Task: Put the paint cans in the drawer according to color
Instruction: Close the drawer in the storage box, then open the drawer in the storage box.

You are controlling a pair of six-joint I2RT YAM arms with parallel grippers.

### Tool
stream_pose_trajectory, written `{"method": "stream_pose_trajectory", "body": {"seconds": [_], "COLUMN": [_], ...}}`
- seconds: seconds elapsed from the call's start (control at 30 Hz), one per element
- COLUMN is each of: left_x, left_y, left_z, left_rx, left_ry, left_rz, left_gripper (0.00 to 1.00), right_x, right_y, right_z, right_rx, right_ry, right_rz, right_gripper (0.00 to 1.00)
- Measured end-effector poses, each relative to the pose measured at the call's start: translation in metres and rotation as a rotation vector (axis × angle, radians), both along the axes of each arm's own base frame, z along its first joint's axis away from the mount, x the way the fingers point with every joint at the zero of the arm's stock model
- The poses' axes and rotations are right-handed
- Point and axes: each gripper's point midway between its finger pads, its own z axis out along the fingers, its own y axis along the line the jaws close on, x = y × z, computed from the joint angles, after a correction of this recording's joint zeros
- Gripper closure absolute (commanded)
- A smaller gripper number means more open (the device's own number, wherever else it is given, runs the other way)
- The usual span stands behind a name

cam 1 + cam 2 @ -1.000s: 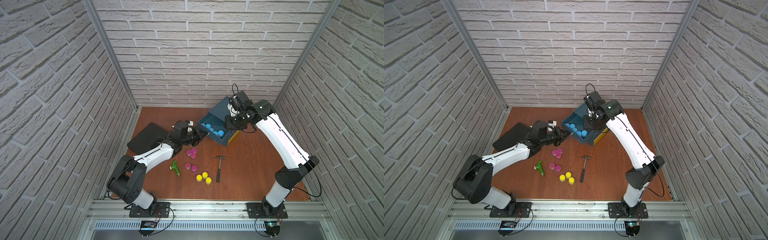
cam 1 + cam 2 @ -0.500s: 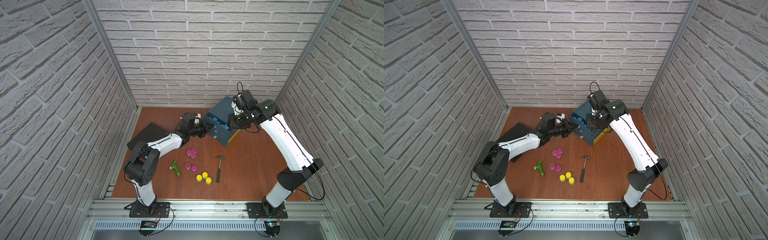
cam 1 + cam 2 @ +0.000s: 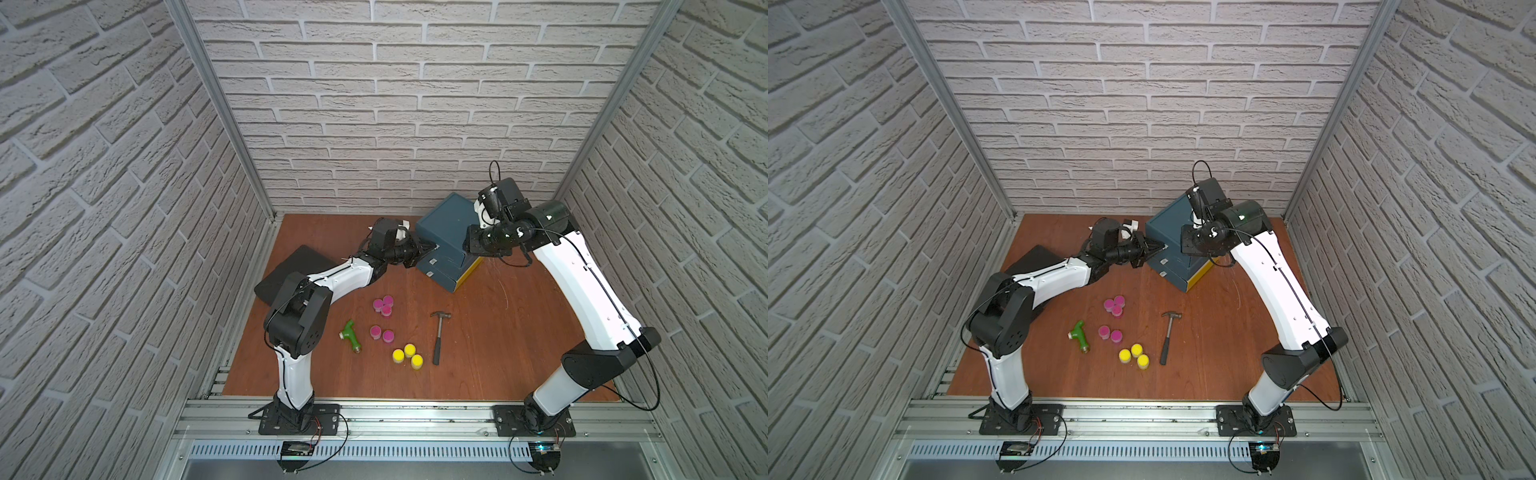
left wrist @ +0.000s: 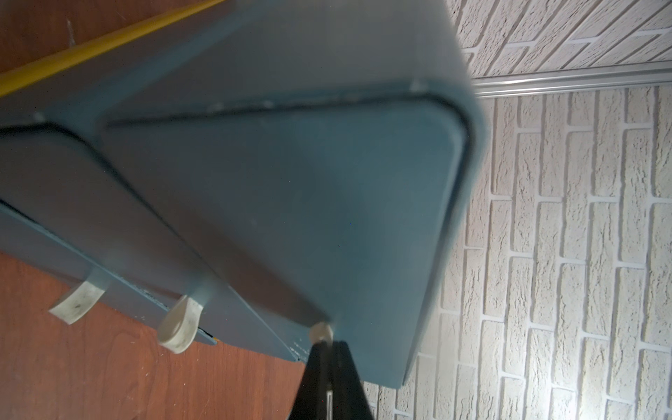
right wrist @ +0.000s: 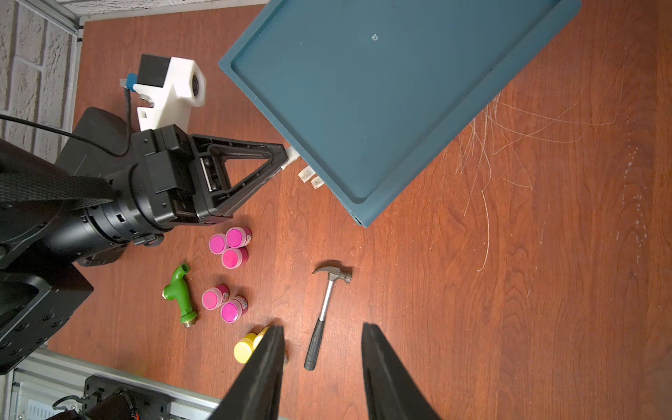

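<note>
Top drawer gripped by its tab, with the blue paint cans inside and the pink and yellow ones left outside.
The left gripper (image 5: 283,159) is pinched shut on the pull tab (image 4: 322,331) of the blue drawer cabinet (image 3: 446,226), apparently to slide that drawer. The right gripper (image 5: 323,327) is held above it, jaws apart and empty. The pink paint cans (image 3: 383,305) and yellow paint cans (image 3: 409,355) lie unsorted on the table (image 3: 498,332).

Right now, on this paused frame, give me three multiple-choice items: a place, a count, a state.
1. The hammer lies: A on the cabinet; B beside the yellow paint cans; C between the pink paint cans.
2. Pink paint cans on the table: A three; B four; C five.
3. The cabinet's drawers: A all shut; B top one open; C bottom one open.
Key: B, it lies right beside them; C, a cluster of three plus a pair; A, no drawer's inside shows.
</note>
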Motion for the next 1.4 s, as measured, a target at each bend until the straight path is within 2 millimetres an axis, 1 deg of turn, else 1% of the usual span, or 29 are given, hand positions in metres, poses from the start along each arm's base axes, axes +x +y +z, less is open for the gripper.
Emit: {"method": "stream_pose_trajectory", "body": {"seconds": [0.2,0.23,0.27,0.3,0.33,0.4,0.43,0.5,0.57,0.7,0.8,0.93,1.13,1.27,1.4], "left_x": [0.002,0.002,0.002,0.002,0.002,0.003,0.002,-0.002,-0.01,-0.026,-0.029,-0.027,-0.021,-0.017,-0.013], "left_y": [-0.004,-0.004,-0.004,-0.004,-0.004,-0.002,0.0,0.005,0.014,0.033,0.036,0.033,0.021,0.014,0.008], "left_z": [-0.002,-0.002,-0.002,-0.002,-0.003,-0.005,-0.008,-0.017,-0.026,-0.04,-0.05,-0.062,-0.087,-0.087,-0.077], "left_rx": [0.003,0.004,0.005,0.005,0.008,0.018,0.029,0.059,0.093,0.138,0.154,0.156,0.166,0.16,0.143], "left_ry": [0.007,0.008,0.009,0.008,0.004,0.004,0.004,0.024,0.042,0.081,0.104,0.119,0.154,0.15,0.126], "left_rz": [-0.006,-0.006,-0.006,-0.006,-0.004,0.006,0.01,0.019,0.03,0.041,0.039,0.032,0.023,0.016,0.013], "left_gripper": [1.0,0.98,0.86,0.7,0.6,0.48,0.43,0.38,0.36,0.36,0.37,0.4,0.44,0.46,0.49], "right_x": [0.0,0.0,0.0,0.0,0.0,0.001,0.001,0.001,0.001,-0.001,-0.002,-0.003,-0.005,-0.006,-0.006], "right_y": [-0.003,-0.003,-0.003,-0.004,-0.004,-0.004,-0.005,-0.005,-0.005,-0.006,-0.006,-0.006,-0.007,-0.008,-0.009], "right_z": [-0.007,-0.007,-0.008,-0.008,-0.008,-0.008,-0.008,-0.007,-0.006,-0.006,-0.008,-0.01,-0.01,-0.01,-0.01], "right_rx": [-0.005,-0.005,-0.004,-0.004,-0.004,-0.003,-0.002,0.0,0.003,0.005,0.005,0.007,0.009,0.01,0.013], "right_ry": [0.018,0.02,0.021,0.021,0.022,0.021,0.02,0.017,0.012,0.009,0.015,0.02,0.022,0.021,0.02], "right_rz": [-0.007,-0.008,-0.009,-0.01,-0.01,-0.012,-0.013,-0.013,-0.014,-0.014,-0.013,-0.011,-0.011,-0.014,-0.015], "right_gripper": [0.59,0.59,0.59,0.58,0.58,0.57,0.57,0.56,0.56,0.56,0.56,0.56,0.56,0.56,0.56]}}
